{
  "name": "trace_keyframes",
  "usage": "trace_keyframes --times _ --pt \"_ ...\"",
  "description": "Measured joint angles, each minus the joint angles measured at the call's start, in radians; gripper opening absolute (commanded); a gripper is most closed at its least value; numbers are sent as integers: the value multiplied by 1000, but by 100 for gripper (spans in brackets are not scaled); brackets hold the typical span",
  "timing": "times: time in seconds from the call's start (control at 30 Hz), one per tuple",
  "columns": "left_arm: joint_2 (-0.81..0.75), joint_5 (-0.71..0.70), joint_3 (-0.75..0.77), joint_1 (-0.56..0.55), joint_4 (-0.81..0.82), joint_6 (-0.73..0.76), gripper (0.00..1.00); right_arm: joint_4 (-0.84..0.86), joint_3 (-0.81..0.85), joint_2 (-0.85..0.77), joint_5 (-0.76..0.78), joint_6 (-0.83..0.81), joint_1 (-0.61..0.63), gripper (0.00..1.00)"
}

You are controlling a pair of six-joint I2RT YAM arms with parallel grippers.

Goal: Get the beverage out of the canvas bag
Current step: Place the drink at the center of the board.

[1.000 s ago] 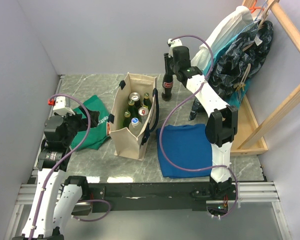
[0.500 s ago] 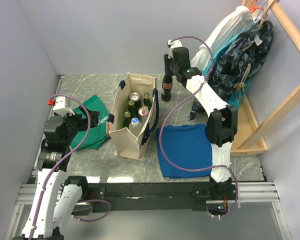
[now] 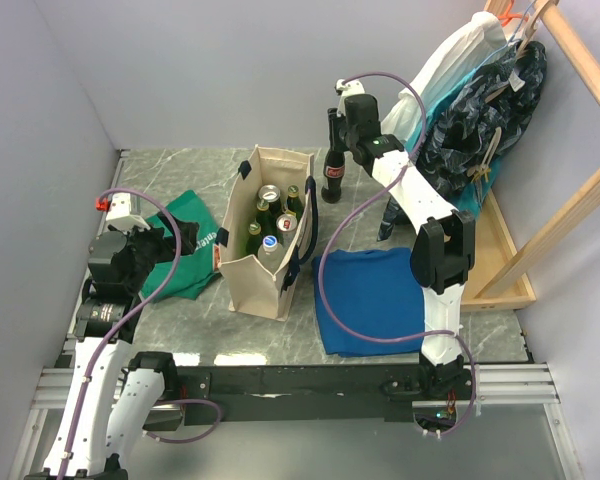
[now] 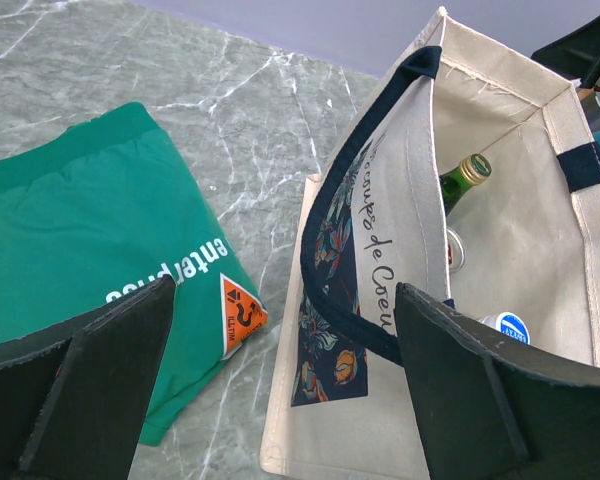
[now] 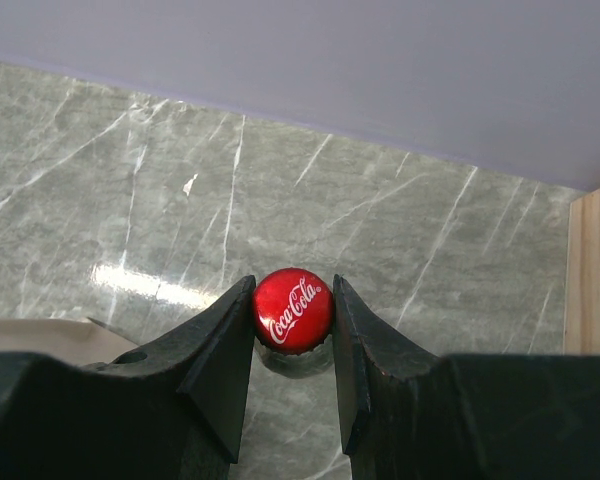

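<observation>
- Lower left: the left gripper [image 3: 180,238] hangs with jaws spread wide, holding nothing, over the green cloth with white lettering [image 3: 195,272].
- Centre: the boxy cream canvas bag [image 3: 252,280] with navy handles stands upright, with green glass bottles and cans [image 3: 270,222] inside.
- Upper centre-right: the right gripper [image 5: 293,300] is clamped on the neck of the red-capped dark cola bottle [image 3: 334,172], which is upright outside the bag, just beyond its far corner.
- Lower right: the flat blue folded cloth [image 3: 370,295].

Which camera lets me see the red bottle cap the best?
The right wrist view: the red cap sits mid-picture, lettering readable, pinched by the right end effector. The top view shows only its bottle, small. The left wrist view misses it.
</observation>
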Motion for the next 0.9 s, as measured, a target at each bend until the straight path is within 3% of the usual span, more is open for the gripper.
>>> trace_keyframes --times 0.9 --pt "0 1 0 0 0 1 96 21 -14 0 -5 -3 6 24"
